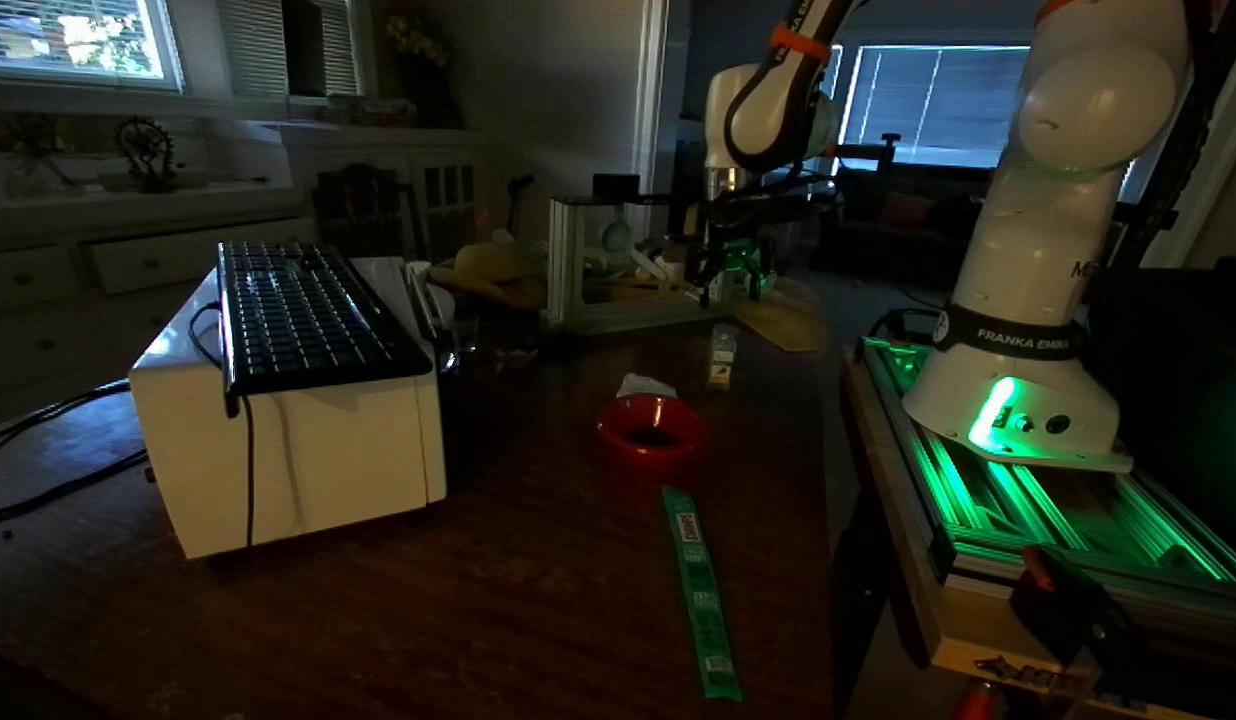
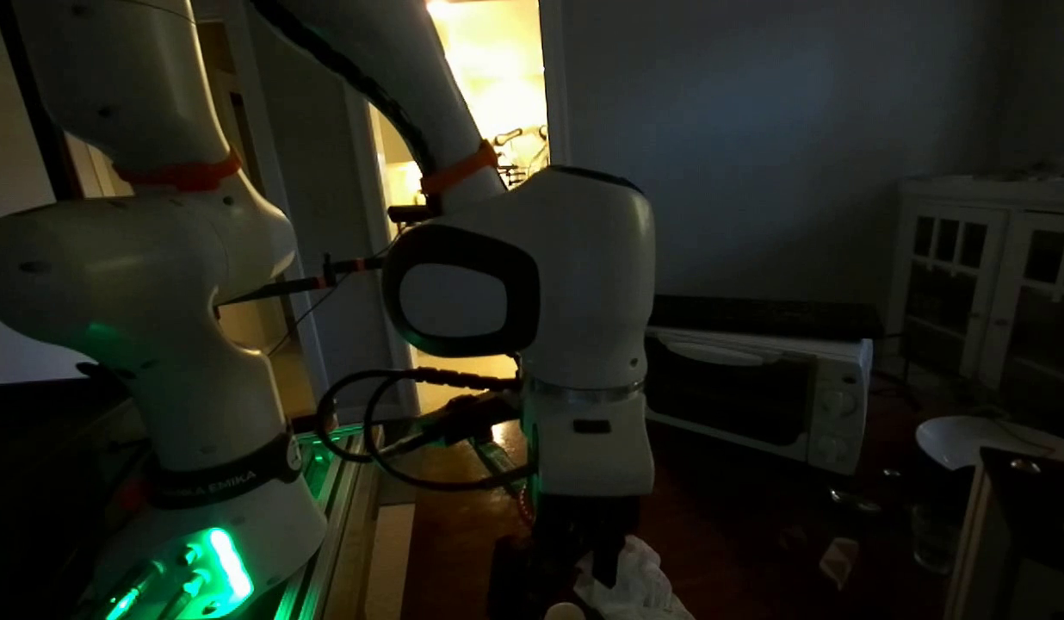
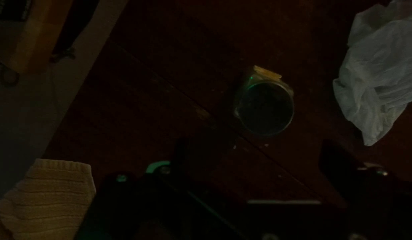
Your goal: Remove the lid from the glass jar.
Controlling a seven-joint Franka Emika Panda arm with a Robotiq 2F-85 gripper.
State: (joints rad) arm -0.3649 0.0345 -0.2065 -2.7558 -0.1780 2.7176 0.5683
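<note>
A small glass jar (image 1: 721,357) with a yellow label stands on the dark wooden table in an exterior view. In the wrist view the jar (image 3: 266,108) is seen from above, with a round dark top; the picture is too dark to tell the lid from the glass. My gripper (image 1: 730,290) points down above and beyond the jar, apart from it. In the wrist view the gripper (image 3: 254,148) has its fingers wide apart with nothing between them. The gripper (image 2: 556,568) also shows in an exterior view, where a small pale round thing (image 2: 565,611) at the bottom edge is unclear.
A crumpled white bag (image 3: 379,73) lies beside the jar. A red bowl (image 1: 653,440) and a green packet (image 1: 700,590) lie nearer the camera. A white toaster oven (image 1: 308,470) carries a keyboard (image 1: 308,310). A metal frame (image 1: 618,318) and yellow cloth (image 3: 56,193) are near the gripper.
</note>
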